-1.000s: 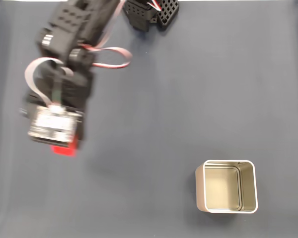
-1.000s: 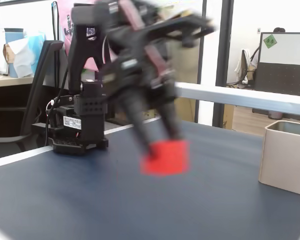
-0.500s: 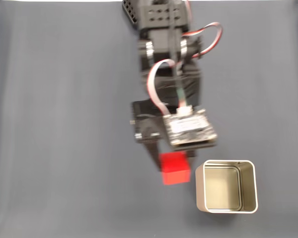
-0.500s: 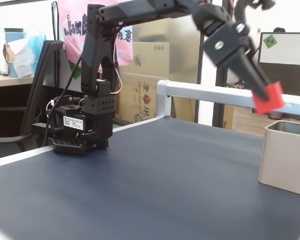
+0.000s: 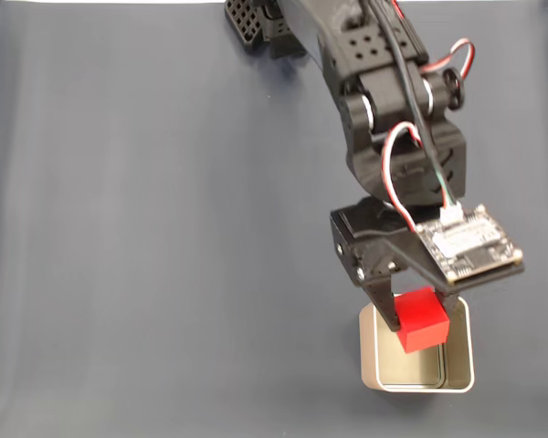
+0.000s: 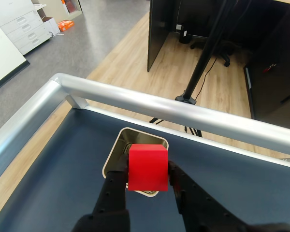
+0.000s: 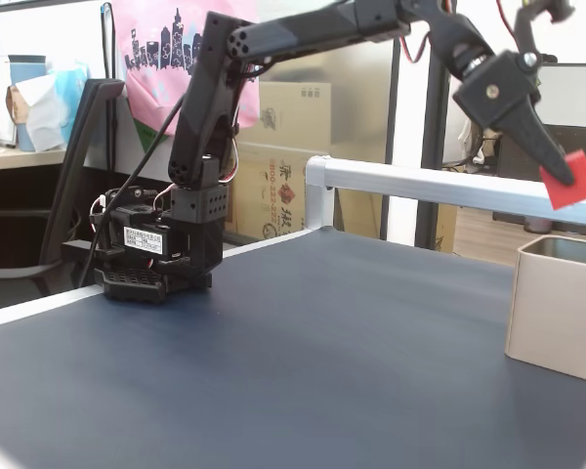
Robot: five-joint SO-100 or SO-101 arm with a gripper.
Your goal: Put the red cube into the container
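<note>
My gripper [image 5: 418, 321] is shut on the red cube [image 5: 424, 318] and holds it in the air over the open top of the container [image 5: 371, 367], a cream-rimmed square tin at the lower right of the mat. In the wrist view the cube [image 6: 147, 166] sits between the two black fingers [image 6: 114, 184], with the container's rim [image 6: 131, 132] showing just behind it. From the side, the cube [image 7: 572, 182] hangs a short way above the container [image 7: 557, 308], apart from it, gripped at the gripper's tip [image 7: 565, 182].
The arm's black base [image 7: 161, 244] stands at the mat's far edge [image 5: 256, 18]. A silver metal rail [image 6: 183, 111] borders the table just beyond the container. The dark blue mat [image 5: 146, 237] stretches out to the left of the container.
The arm has swung from the left of the mat across to the right with the cube in its grip. The cube, beside the container half a second ago, is over its opening now.
</note>
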